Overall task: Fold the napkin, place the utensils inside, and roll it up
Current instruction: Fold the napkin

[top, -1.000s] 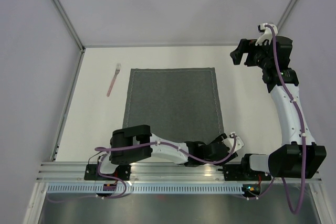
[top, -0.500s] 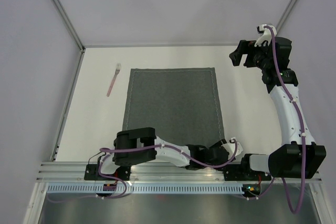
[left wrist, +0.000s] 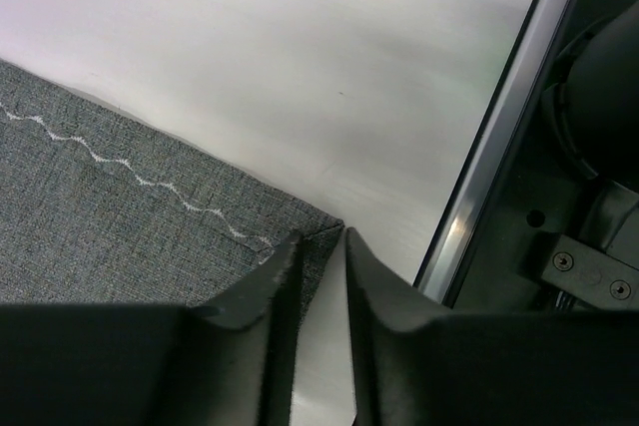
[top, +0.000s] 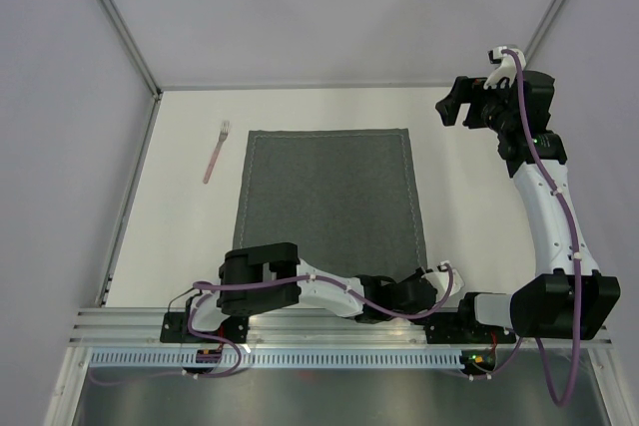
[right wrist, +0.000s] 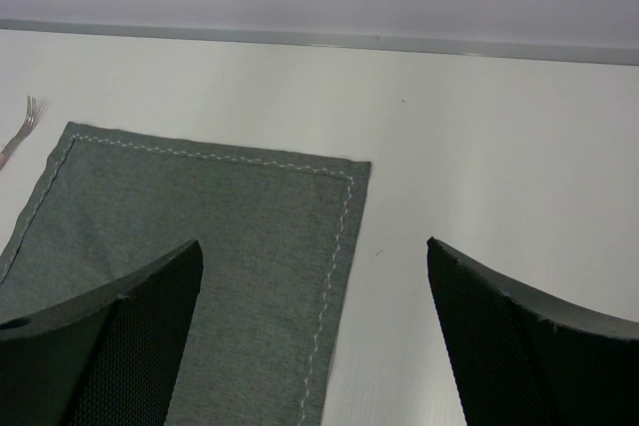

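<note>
1. Counter (top: 180,236): white, walled on three sides. It carries every item below.

2. Napkin (top: 327,197): dark grey cloth with a pale stitched line (right wrist: 329,276) inside its edges. It lies flat and spread at the middle of the counter. No fold, crease or roll shows. Its near edge is partly hidden under the left arm.

3. Right arm (top: 547,207): raised at the far right, well clear of the cloth.

4. Left arm (top: 319,291): laid low across the near edge of the counter, reaching to the napkin's near right corner.

5. Right tool (right wrist: 313,246): fingers spread wide apart with nothing between them, held high above the far right corner of the napkin.

6. Left tool (left wrist: 319,246): fingers drawn close with only a narrow gap. They sit down at the counter astride the napkin's near right corner. The cloth tip lies at the gap, but whether it is pinched cannot be told.

7. Fork (top: 215,152): silvery tines, pale pink handle. It lies on the bare counter just left of the napkin's far left corner, apart from the cloth and from both tools. No other cutlery shows.

Status, as judged: the work is at its very start. The likely step in hand is taking the corner for the first fold. The fold, the loading of the fork and the rolling are all left.
</note>
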Robot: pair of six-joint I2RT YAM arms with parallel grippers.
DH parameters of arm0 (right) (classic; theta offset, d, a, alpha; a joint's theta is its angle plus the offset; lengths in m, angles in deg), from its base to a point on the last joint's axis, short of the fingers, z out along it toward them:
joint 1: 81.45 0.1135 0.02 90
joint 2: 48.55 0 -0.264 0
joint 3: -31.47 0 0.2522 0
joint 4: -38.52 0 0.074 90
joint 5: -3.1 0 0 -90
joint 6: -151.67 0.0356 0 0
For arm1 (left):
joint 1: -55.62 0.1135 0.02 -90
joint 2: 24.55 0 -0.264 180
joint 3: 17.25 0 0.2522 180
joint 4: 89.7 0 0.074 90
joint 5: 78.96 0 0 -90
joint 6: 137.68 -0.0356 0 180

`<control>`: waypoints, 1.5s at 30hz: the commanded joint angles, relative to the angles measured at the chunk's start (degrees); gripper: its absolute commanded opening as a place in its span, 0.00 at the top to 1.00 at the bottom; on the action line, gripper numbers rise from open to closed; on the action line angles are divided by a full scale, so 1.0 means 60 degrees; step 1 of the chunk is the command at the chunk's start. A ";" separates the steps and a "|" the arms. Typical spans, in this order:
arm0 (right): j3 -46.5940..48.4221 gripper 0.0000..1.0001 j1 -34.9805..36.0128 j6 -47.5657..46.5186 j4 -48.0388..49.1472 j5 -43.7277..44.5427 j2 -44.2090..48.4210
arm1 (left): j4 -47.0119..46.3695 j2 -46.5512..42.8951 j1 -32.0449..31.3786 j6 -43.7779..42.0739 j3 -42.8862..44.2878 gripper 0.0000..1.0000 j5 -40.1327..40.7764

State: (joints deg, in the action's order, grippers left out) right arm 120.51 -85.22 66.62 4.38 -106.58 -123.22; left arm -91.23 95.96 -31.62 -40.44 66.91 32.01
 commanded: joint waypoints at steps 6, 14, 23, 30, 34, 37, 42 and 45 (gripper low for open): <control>-0.0023 0.02 -0.0060 0.0288 0.0130 -0.0147 0.0229 | 0.0146 0.0335 -0.0050 -0.0197 0.0192 0.83 0.0181; -0.0023 0.02 -0.0060 0.0288 0.0116 -0.0177 0.0214 | 0.0146 0.0160 -0.0050 -0.0226 0.0192 0.98 0.0196; -0.0009 0.02 -0.0046 0.0274 0.0087 -0.0221 0.0214 | -0.0001 -0.0469 -0.0050 -0.0095 0.0177 0.98 -0.0199; -0.0009 0.02 -0.0060 0.0230 0.0087 -0.0206 0.0214 | -0.0176 -0.0749 -0.0050 0.0316 0.0265 0.98 -0.0623; -0.0009 0.02 -0.0046 0.0215 0.0072 -0.0206 0.0214 | -0.0249 -0.0778 -0.0050 0.0374 0.0382 0.98 -0.0697; -0.0023 0.02 -0.0045 0.0215 0.0072 -0.0191 0.0214 | -0.0250 -0.0793 -0.0050 0.0389 0.0485 0.98 -0.0756; -0.0023 0.02 -0.0060 0.0200 0.0043 -0.0162 0.0229 | -0.0308 -0.0924 0.0096 0.0608 0.0573 0.98 -0.0683; -0.0038 0.02 -0.0045 0.0215 0.0072 -0.0191 0.0214 | -0.0498 -0.1290 0.0447 0.1062 0.0179 0.98 -0.0799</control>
State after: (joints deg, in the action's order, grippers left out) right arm 120.51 -85.22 66.64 4.38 -107.63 -123.22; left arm -91.04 93.18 -30.84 -38.47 68.17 28.49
